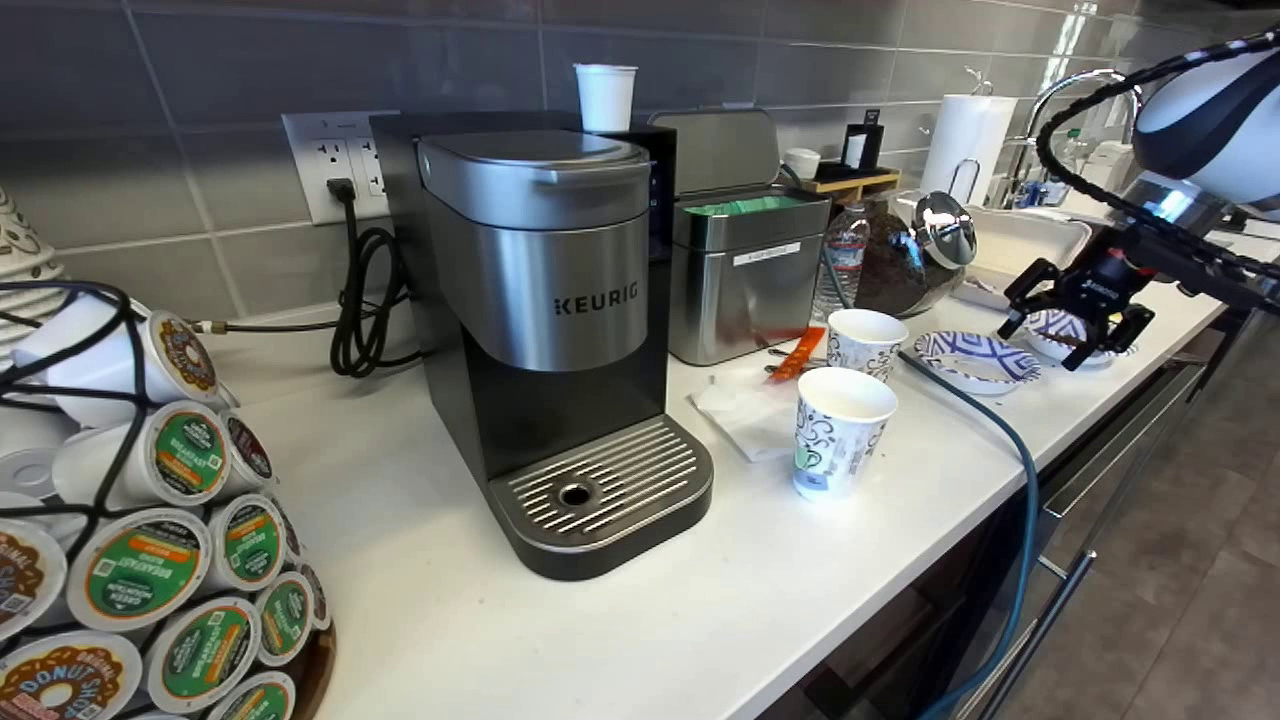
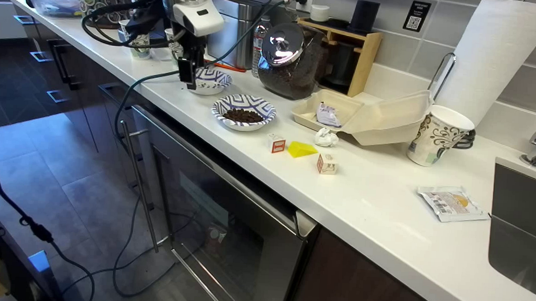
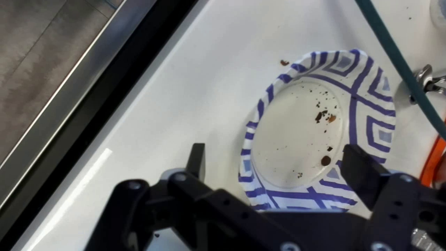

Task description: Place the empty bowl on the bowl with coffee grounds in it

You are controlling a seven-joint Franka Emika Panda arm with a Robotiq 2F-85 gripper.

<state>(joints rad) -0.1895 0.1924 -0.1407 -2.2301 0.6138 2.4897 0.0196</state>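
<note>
The empty bowl is a white paper bowl with blue-purple lines. It stands on the counter in both exterior views (image 1: 978, 358) (image 2: 213, 79) and fills the wrist view's middle (image 3: 294, 136), with a few dark crumbs inside. The bowl with coffee grounds has the same pattern and stands beside it (image 2: 256, 103); it is partly hidden by the gripper in an exterior view (image 1: 1050, 324) and out of the wrist view. My gripper (image 3: 274, 148) is open and holds nothing, above the empty bowl. One finger lies left of the rim, the other overlaps the patterned wall. It also shows in both exterior views (image 1: 1040, 345) (image 2: 188, 80).
A blue-green cable (image 1: 985, 400) runs over the counter next to the empty bowl. Patterned paper cups (image 1: 843, 430) and a coffee maker (image 1: 560, 290) stand beyond. A glass jar (image 2: 295, 76), an open takeout box (image 2: 379, 119) and a yellow block (image 2: 301, 149) are near the bowls.
</note>
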